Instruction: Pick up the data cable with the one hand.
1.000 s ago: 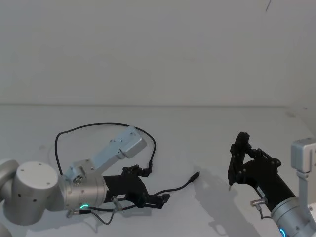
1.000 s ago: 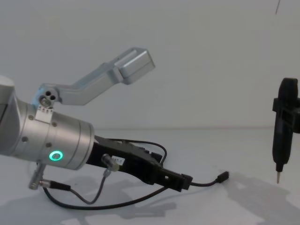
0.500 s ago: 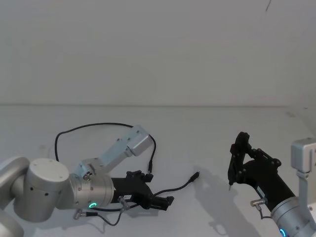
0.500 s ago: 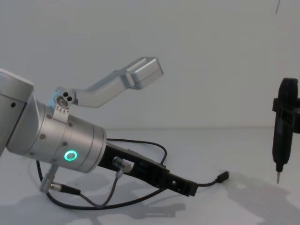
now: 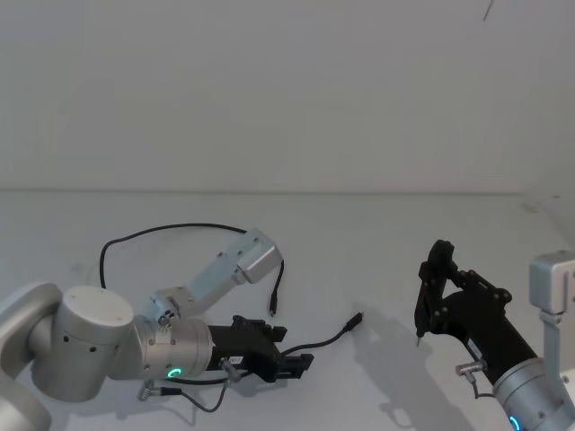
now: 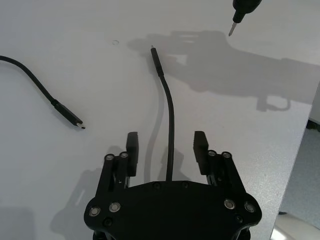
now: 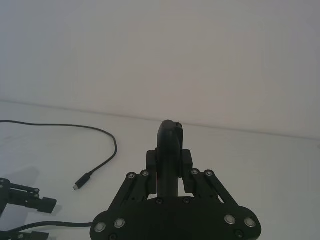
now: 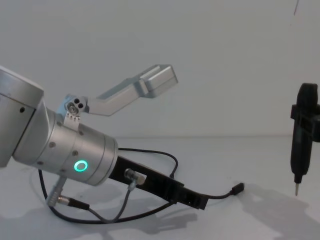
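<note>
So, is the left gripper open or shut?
Open: the left gripper has its fingers apart, the data cable running between them, touching neither. The right gripper, parked, holds a black tool.

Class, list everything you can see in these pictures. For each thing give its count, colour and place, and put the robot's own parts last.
data cable: one, black, looped on the table, one stretch running between the fingers of the left gripper
slim tool: one, black with a metal tip, upright on the right, above the table
table: one, white, under everything
grey wire: one, silver plug, on the left arm
left gripper: one, black, open, low astride the cable
right gripper: one, black, shut on the slim tool
</note>
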`<state>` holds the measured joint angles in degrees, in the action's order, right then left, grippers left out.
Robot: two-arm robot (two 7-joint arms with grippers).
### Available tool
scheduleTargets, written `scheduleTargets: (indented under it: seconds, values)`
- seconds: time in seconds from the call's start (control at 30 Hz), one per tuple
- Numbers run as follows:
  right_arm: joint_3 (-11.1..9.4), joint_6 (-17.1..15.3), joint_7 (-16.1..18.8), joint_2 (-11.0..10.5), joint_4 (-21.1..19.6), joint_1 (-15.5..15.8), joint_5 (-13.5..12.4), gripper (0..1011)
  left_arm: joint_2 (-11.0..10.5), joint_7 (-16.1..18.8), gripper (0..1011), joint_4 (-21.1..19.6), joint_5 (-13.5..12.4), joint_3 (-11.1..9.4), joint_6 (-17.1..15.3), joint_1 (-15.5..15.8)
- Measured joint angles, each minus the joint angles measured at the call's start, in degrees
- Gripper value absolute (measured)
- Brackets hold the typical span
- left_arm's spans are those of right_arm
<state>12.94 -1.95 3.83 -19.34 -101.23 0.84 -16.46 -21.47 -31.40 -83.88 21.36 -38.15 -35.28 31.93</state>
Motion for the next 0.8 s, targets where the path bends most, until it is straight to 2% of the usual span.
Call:
scheduleTargets:
  seconds: [0.37, 0.5, 0.53, 0.7, 0.8]
  values:
    - [0.0, 0.0, 0.0, 0.0, 0.0, 0.0, 0.0, 279, 0.2, 0.2, 328, 0.1, 0.2, -0.1, -0.8, 0.1]
    - [0.0, 0.0, 0.0, 0.0, 0.0, 0.0, 0.0, 279, 0.3, 0.2, 228, 0.2, 0.2, -0.1, -0.9, 0.2]
    - [0.0, 0.0, 0.0, 0.0, 0.0, 0.0, 0.0, 279, 0.3, 0.2, 171, 0.2, 0.2, -0.1, -0.9, 0.2]
    - [0.0, 0.0, 0.0, 0.0, 0.0, 0.0, 0.0, 279, 0.3, 0.3, 51, 0.2, 0.2, -0.1, -1.0, 0.2]
    - [0.0, 0.0, 0.0, 0.0, 0.0, 0.0, 0.0, 279, 0.3, 0.3, 36, 0.2, 0.2, -0.2, -1.0, 0.2]
